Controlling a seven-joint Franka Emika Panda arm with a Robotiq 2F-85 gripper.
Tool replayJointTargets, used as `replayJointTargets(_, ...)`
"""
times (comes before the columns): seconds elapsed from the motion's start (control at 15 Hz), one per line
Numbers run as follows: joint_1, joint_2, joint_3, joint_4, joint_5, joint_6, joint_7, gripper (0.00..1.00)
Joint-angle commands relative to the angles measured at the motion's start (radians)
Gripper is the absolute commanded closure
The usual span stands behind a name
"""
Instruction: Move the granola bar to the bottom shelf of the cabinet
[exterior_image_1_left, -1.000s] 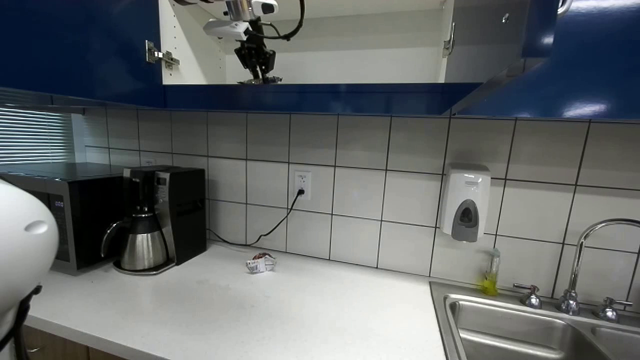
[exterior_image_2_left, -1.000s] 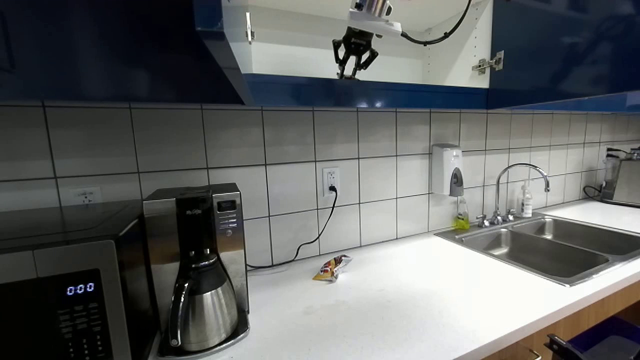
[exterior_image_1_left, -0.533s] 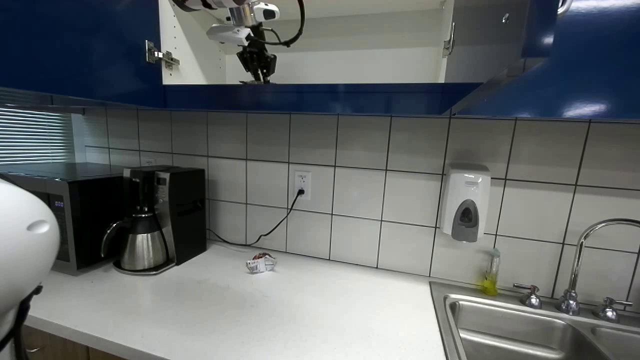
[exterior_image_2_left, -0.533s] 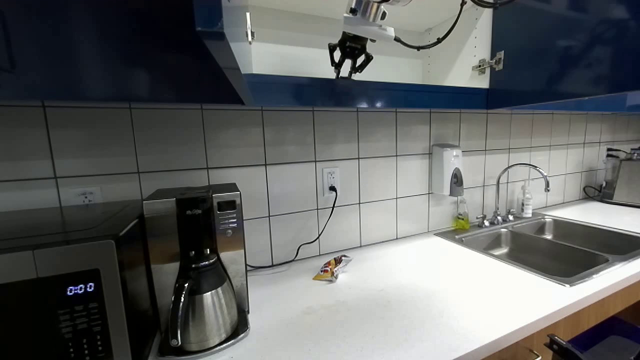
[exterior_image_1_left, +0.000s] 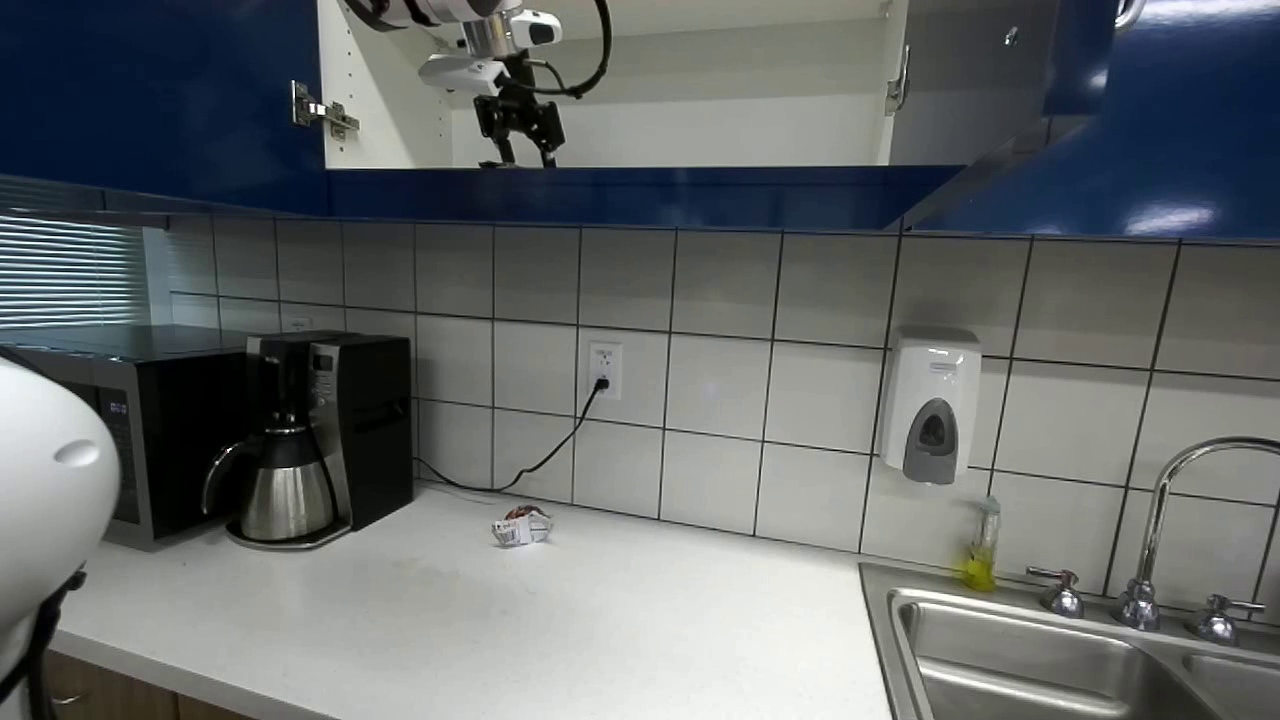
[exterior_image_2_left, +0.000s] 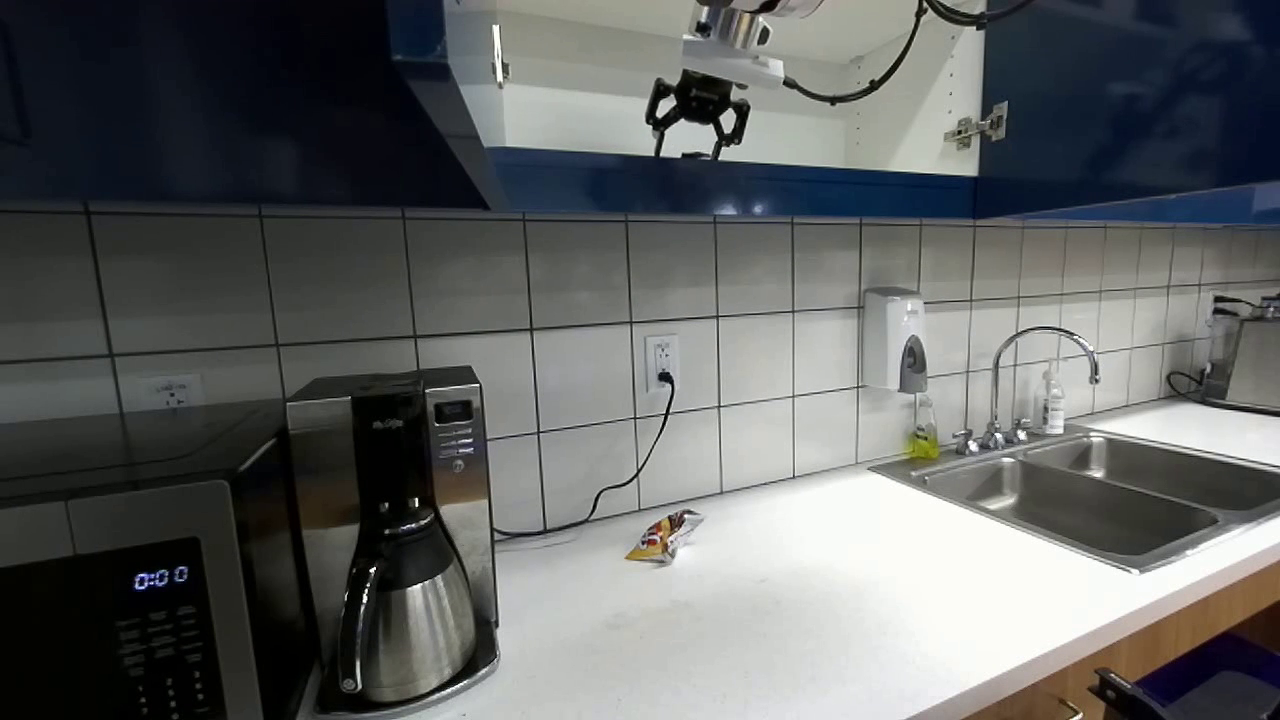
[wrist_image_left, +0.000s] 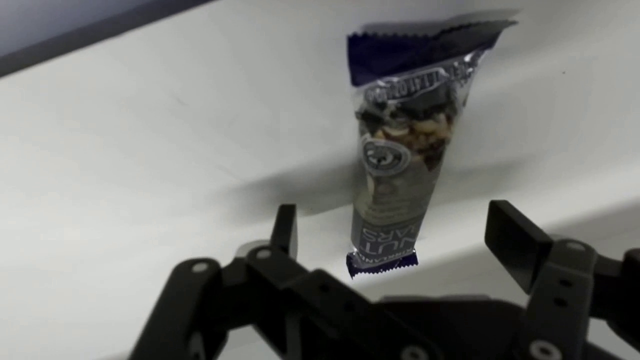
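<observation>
The granola bar, a clear and dark wrapper with dark purple ends, lies on the white bottom shelf in the wrist view. My gripper stands open around its near end, with a gap on either side and neither finger touching it. Both exterior views have the gripper pointing down inside the cabinet, fingertips just behind the blue lower edge. Only a dark sliver of the granola bar shows over that edge; the rest is hidden behind it.
The shelf's front edge runs across the upper left of the wrist view. Cabinet doors flank the opening. Below, a crumpled snack wrapper, a coffee maker, a microwave and a sink line the counter.
The fingers were together on the granola bar; they have now spread apart and let it go. The gripper shifted slightly, and less of the bar shows above the cabinet's edge.
</observation>
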Motion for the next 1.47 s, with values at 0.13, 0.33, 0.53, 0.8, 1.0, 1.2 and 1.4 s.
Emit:
replayJointTargets(0.13, 0.004, 0.005, -0.002, 0.03, -0.027, -0.012, 0.029, 0.0)
replayJointTargets(0.33, 0.002, -0.007, -0.002, 0.019, -0.027, -0.007, 0.023, 0.0)
replayJointTargets(0.53, 0.003, -0.026, -0.002, 0.001, -0.032, 0.001, 0.022, 0.0)
replayJointTargets(0.8, 0.002, -0.055, -0.001, -0.017, -0.03, 0.0, 0.013, 0.0)
replayJointTargets(1.0, 0.001, -0.088, -0.001, -0.044, -0.028, -0.001, -0.002, 0.0)
replayJointTargets(1.2, -0.003, -0.127, -0.003, -0.081, -0.023, 0.0, -0.016, 0.0)
replayJointTargets(1.4, -0.005, -0.172, -0.007, -0.13, -0.025, 0.004, -0.02, 0.0)
